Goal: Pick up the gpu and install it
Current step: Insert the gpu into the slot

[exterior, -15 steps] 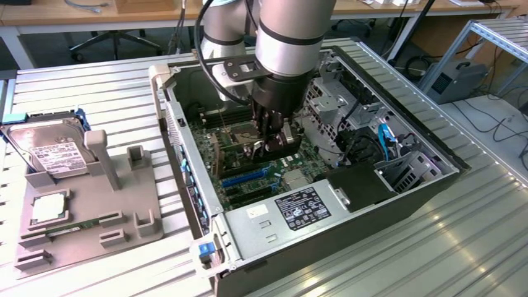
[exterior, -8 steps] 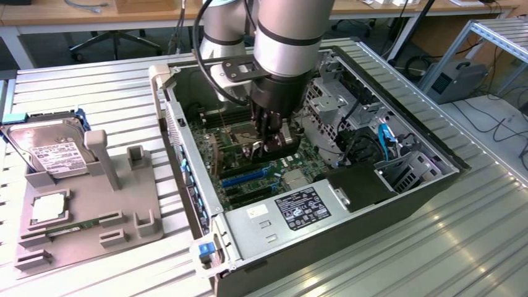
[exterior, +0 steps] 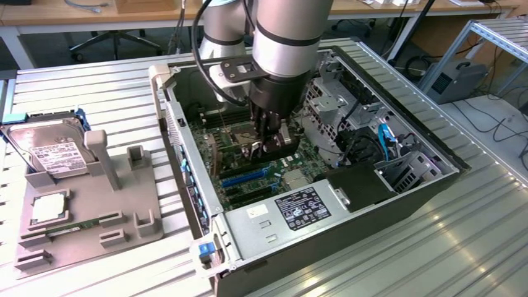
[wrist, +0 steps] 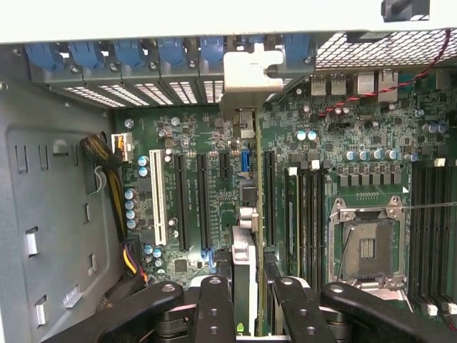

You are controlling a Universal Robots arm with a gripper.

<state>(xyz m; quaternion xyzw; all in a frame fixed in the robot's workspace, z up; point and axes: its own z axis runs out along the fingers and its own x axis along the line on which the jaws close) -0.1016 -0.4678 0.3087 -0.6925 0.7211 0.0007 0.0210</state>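
The gripper is down inside the open computer case, its fingers partly closed on the gpu, which it holds on edge over the motherboard. In the wrist view the card runs from between the fingers toward the case's rear wall, its silver bracket against the blue slot clips, beside the black expansion slots. On the surface beside the case, a grey tray carries a hard drive.
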